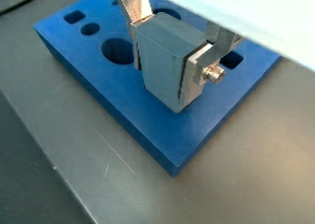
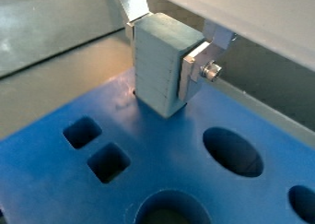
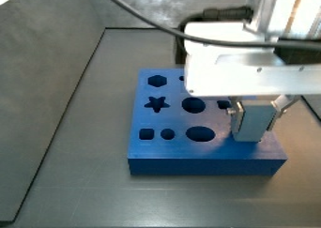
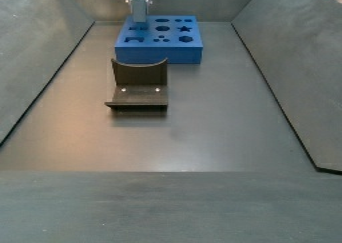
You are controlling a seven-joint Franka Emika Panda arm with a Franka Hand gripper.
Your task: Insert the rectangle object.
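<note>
Here, at the far end of the floor, the blue board [image 4: 160, 39] with shaped holes, and just in front of it the fixture [image 4: 138, 85]. Above the board's corner, the gripper [image 1: 169, 43], pinching the rectangle object [image 1: 165, 66] upright between its silver fingers [image 2: 196, 66], lower end at the board's top face.

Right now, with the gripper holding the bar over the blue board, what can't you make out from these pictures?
- The hole under the rectangle object: hidden by the bar itself in both wrist views.
- Whether the bar's lower end touches or has entered the blue board: in a side view the gripper and the arm cover it.
- Gripper and bar in the far side view: too small, cut off by the edge.
</note>
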